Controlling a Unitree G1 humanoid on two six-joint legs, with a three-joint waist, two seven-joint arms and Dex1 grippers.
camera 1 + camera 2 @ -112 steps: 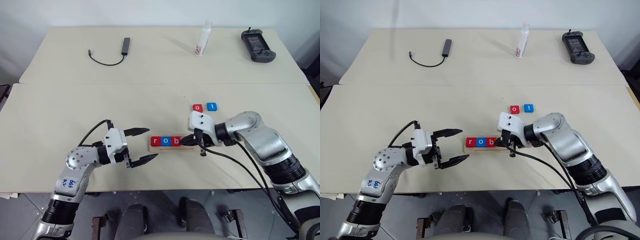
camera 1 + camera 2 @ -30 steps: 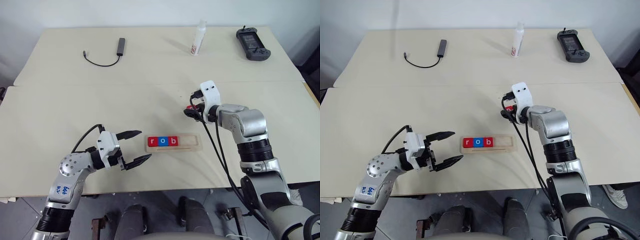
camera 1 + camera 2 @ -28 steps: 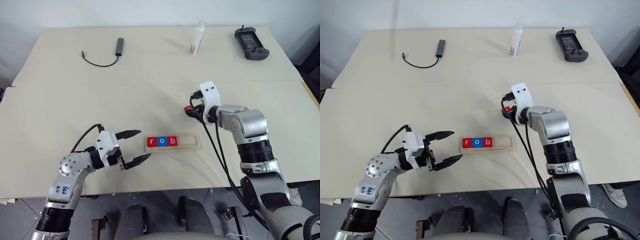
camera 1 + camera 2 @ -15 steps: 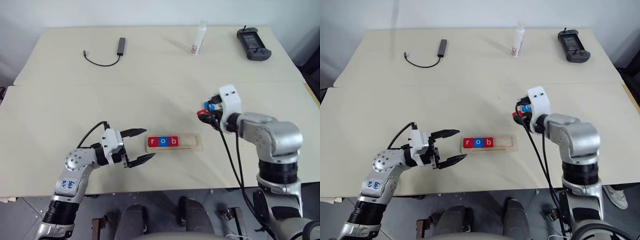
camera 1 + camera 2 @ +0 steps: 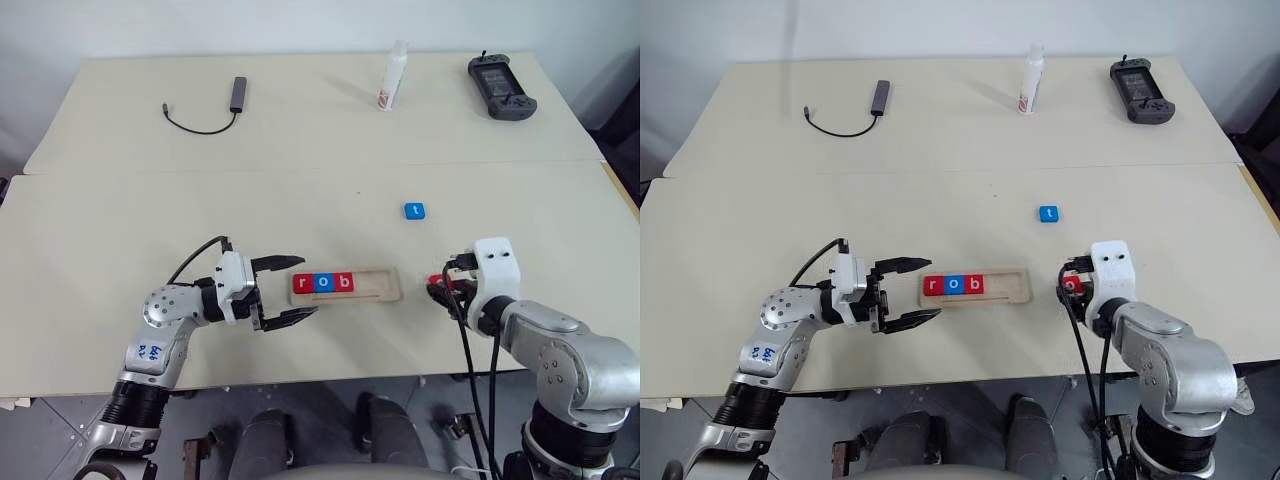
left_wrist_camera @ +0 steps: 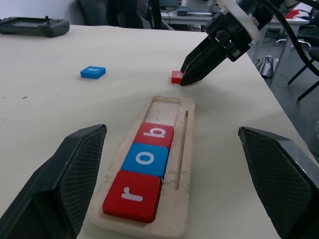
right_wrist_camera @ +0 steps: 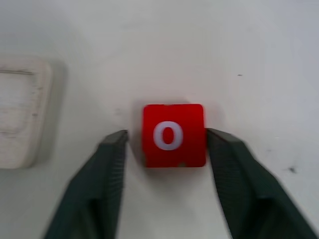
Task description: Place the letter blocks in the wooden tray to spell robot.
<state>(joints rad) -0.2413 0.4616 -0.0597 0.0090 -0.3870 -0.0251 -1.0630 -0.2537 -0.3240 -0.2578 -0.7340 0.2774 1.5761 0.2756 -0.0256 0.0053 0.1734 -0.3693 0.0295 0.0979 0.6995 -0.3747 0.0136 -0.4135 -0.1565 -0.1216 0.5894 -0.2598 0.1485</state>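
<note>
Red, and lying flat on the table with its white letter up, the second "o" block [image 7: 173, 135] sits between the two fingers [image 7: 102, 186] of our right gripper [image 5: 441, 294]. The fingers are spread. In the right wrist view a small gap shows only on the left side of the block, so we judge that it is not pinched but resting on the table, just beside the free end of the wooden tray [image 5: 377, 291].

The tray already holds three blocks, a red "r" [image 6: 133, 195], a blue "o" [image 6: 146, 159] and a red "b" [image 6: 155, 134], packed at the end nearest our left gripper [image 5: 287, 289]. The far part of the slot is free, with room for two more. So the step in hand is the fourth letter. For the next move we think the right fingers must close on the red "o", lift it, and set it into the slot touching the "b", with the letter turned the same way as the others.

Our right arm is bent close to the body, with its gripper pointing down at the table. Our left gripper is level, jaws wide apart and holding nothing, aimed at the near end of the tray without touching it.

Farther out, the blue "t" block [image 5: 414, 210] lies alone, well apart from the tray.
</note>
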